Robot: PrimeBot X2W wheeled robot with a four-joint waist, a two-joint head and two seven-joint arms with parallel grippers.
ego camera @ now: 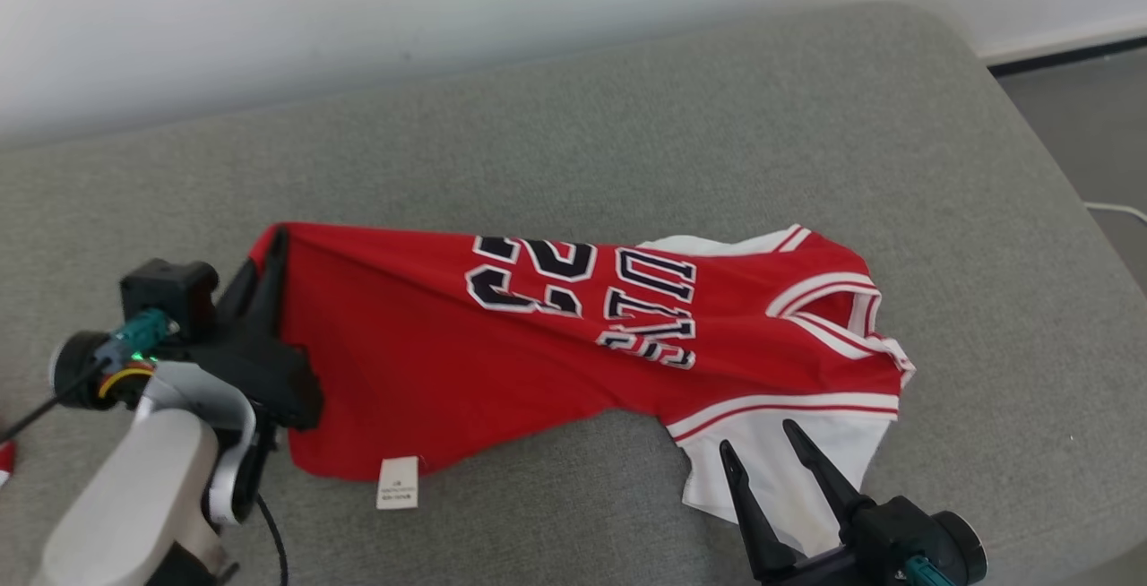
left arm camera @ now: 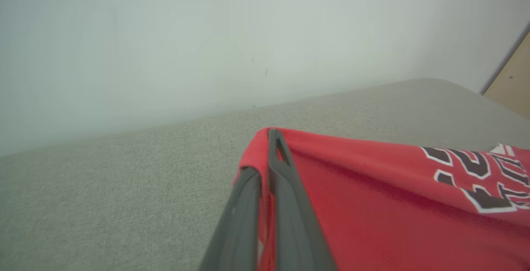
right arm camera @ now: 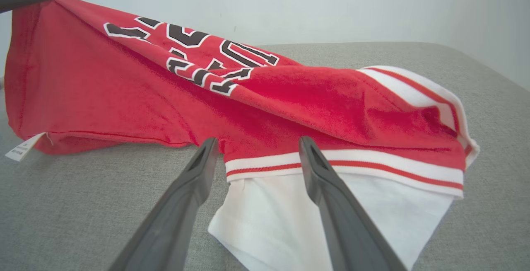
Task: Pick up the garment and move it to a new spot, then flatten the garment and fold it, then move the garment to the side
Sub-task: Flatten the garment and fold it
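Note:
A red jersey (ego camera: 466,362) with white sleeves and dark lettering lies crumpled on the grey cushion (ego camera: 627,147). My left gripper (ego camera: 273,250) is shut on the jersey's hem corner and holds it lifted; in the left wrist view the fingers (left arm camera: 285,188) pinch the red cloth (left arm camera: 372,204). My right gripper (ego camera: 757,447) stands open just above the white sleeve (ego camera: 789,469) at the lower right. In the right wrist view its fingers (right arm camera: 194,180) straddle the striped sleeve band (right arm camera: 343,165), with the jersey (right arm camera: 124,97) stretched up to the left.
A white care label (ego camera: 398,483) hangs from the hem near the cushion's front. A white wall (ego camera: 358,4) runs behind the cushion. Grey floor (ego camera: 1093,129) and a pale cable (ego camera: 1116,208) lie off the right edge.

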